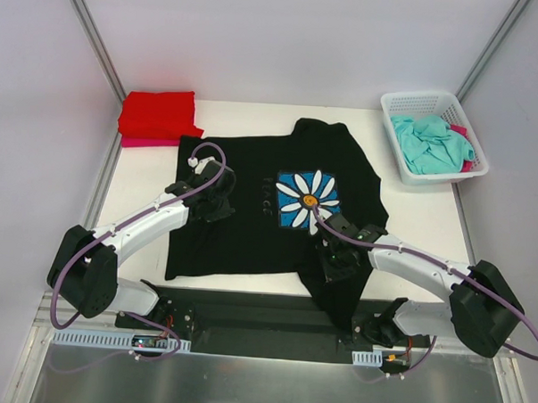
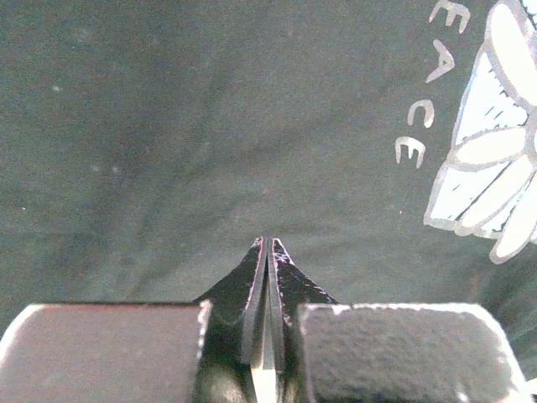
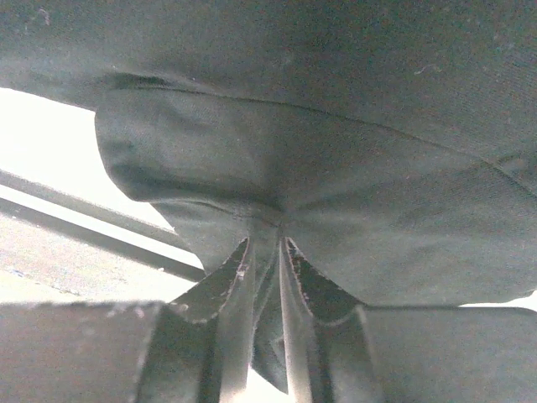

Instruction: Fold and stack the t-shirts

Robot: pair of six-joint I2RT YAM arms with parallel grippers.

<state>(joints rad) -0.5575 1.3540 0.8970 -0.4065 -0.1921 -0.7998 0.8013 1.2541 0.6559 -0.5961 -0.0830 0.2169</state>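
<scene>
Left gripper (image 2: 268, 248) is clenched on nothing, its tips poised over the black tee (image 1: 250, 232). Red tee (image 1: 157, 114) sits folded at the table's (image 1: 140, 180) back left corner (pink tee (image 1: 142, 143) showing beneath it). Black tee lies spread mid-table, daisy up. Right gripper (image 3: 267, 245) is part open over its near right part. Teal tee (image 1: 429, 144) lies crumpled in the basket (image 1: 421, 97), back right.

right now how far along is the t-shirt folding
Done: a folded red cloth t-shirt lies on a pink one at back left. In hand: nothing yet; the right gripper is part open at the near right part of the black daisy-print cloth t-shirt. Remaining: the crumpled teal cloth t-shirt in the white plastic mesh basket.
</scene>
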